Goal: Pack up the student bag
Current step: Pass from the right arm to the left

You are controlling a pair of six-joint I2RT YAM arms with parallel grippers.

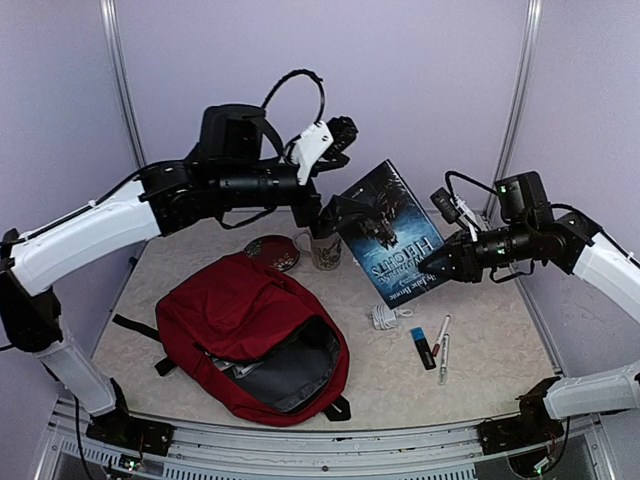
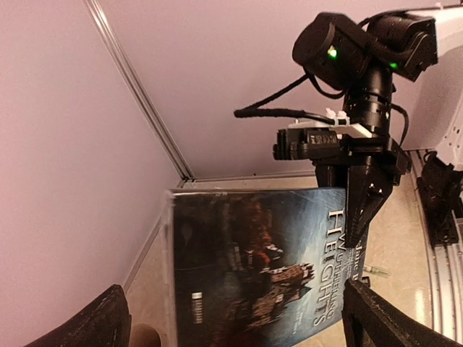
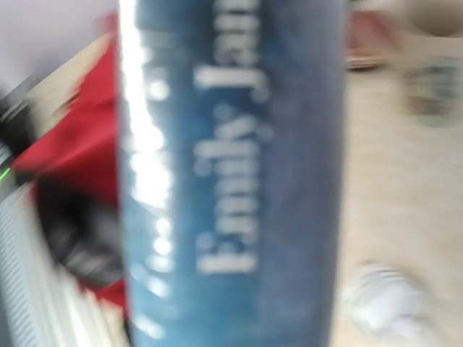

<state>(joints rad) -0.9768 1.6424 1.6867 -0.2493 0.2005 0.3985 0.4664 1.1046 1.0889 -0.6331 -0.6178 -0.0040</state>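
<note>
The student bag [image 1: 240, 325] lies on the left half of the table [image 1: 490, 350], toward the near edge. Its main compartment is unzipped, and the mouth faces near and right with grey lining showing inside. Black straps trail out at its left side.

Above the table's middle, a blue paperback book [image 1: 385, 228] titled "Wuthering Heights" hangs in the air, tilted, cover up. The right tool [image 1: 438, 265] is clamped on the book's right edge, its jaws narrow around the cover and pages. The right wrist view is blurred and shows mostly the blue spine close up.

The left tool [image 1: 335, 212] sits at the book's far-left corner with its jaws spread wide. In the left wrist view its black fingers [image 2: 101, 322] stand to either side of the book; whether they touch it cannot be told.

A patterned mug [image 1: 325, 250] stands just left of the book, and a dark-red disc [image 1: 272, 252] lies beside the mug. Right of the bag are a coiled white cable [image 1: 385, 318], a blue-and-black stick [image 1: 423, 347] and two pens [image 1: 443, 358].
</note>
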